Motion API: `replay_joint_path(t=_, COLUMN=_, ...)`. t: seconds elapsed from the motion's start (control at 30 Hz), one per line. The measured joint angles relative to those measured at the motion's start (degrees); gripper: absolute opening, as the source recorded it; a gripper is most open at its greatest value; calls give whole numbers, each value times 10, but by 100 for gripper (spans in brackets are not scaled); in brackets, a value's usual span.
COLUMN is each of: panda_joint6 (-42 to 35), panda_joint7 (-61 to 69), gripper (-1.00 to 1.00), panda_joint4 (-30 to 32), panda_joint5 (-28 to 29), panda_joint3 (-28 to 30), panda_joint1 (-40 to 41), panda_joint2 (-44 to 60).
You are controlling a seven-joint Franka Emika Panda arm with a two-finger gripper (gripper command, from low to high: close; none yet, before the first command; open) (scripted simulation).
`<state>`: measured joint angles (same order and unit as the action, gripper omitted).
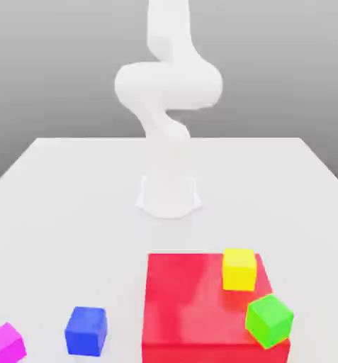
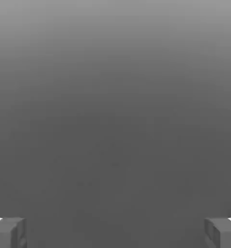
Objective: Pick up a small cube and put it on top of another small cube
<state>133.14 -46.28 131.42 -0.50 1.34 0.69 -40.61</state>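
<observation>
Small cubes lie near the front of the white table (image 1: 72, 191): a yellow cube (image 1: 239, 269) and a green cube (image 1: 269, 320) both rest on a large red block (image 1: 189, 305), the green one at its front right corner. A blue cube (image 1: 86, 330) and a magenta cube (image 1: 5, 343) sit on the table toward the exterior view's left. The white arm (image 1: 169, 92) rises from its base (image 1: 169, 195) at the table's middle and leaves the picture at the top. In the hand view my gripper (image 2: 115, 232) is open, its two fingertips (image 2: 8, 232) far apart with nothing between them, facing a plain grey background.
The large red block takes up the front centre-right of the table. The arm's round base stands behind it. Bare table surface stretches along the back and both sides.
</observation>
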Motion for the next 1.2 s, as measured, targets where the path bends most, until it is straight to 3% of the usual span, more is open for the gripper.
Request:
replay_joint_path(t=0.63, panda_joint6=103, panda_joint7=-13, gripper=0, panda_joint4=-28, panda_joint5=-67, panda_joint3=99, panda_joint1=70, panda_joint2=398)
replay_joint_path(t=1.0, panda_joint6=162, panda_joint7=-19, gripper=0, panda_joint4=-44, panda_joint5=-107, panda_joint3=126, panda_joint1=131, panda_joint2=627)
replay_joint_path(t=1.13, panda_joint6=215, panda_joint7=-2, gripper=0, panda_joint4=-61, panda_joint5=-134, panda_joint3=104, panda_joint1=154, panda_joint2=710)
replay_joint_path(t=1.17, panda_joint6=228, panda_joint7=2, gripper=-100, panda_joint4=-65, panda_joint5=-140, panda_joint3=98, panda_joint1=160, panda_joint2=727)
replay_joint_path(t=1.2, panda_joint6=228, panda_joint7=2, gripper=-100, panda_joint4=-65, panda_joint5=-140, panda_joint3=98, panda_joint1=160, panda_joint2=727)
